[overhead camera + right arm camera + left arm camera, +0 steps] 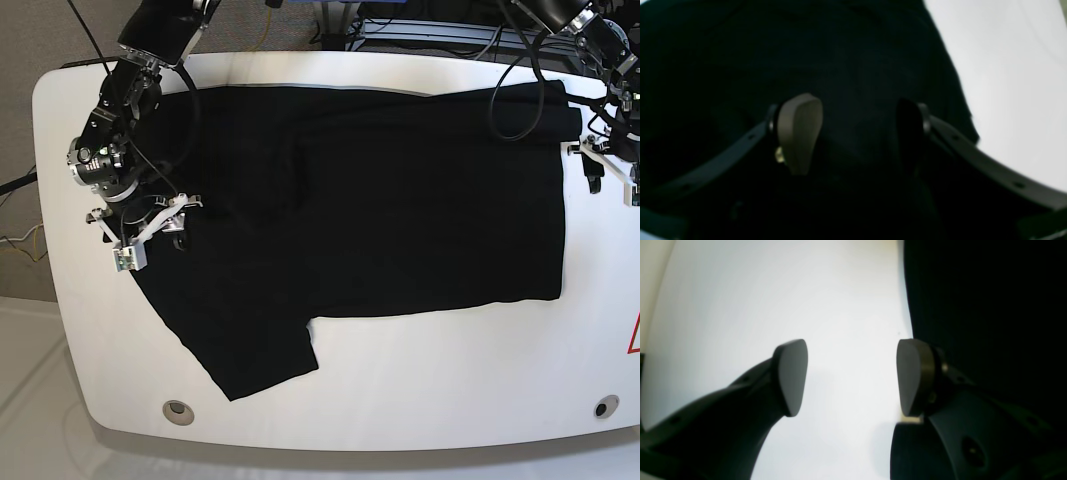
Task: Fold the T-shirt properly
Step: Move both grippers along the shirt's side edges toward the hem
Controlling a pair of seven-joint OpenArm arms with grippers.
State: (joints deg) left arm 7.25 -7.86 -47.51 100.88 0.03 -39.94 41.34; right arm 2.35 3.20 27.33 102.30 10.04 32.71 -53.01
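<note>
While the black T-shirt (380, 200) stretched lengthwise across the desk (420, 390), both grippers' fingers (800, 130) stood spread, the right above cloth, the left beside its edge.

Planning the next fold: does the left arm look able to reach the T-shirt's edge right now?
Probably yes. The left gripper is open over bare table, with the T-shirt edge right beside one finger. Nothing lies between them.

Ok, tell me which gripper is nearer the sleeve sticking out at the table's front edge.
Right. The right gripper hovers over the T-shirt just beyond that sleeve. The left gripper is off the shirt's opposite end, over bare table.
</note>
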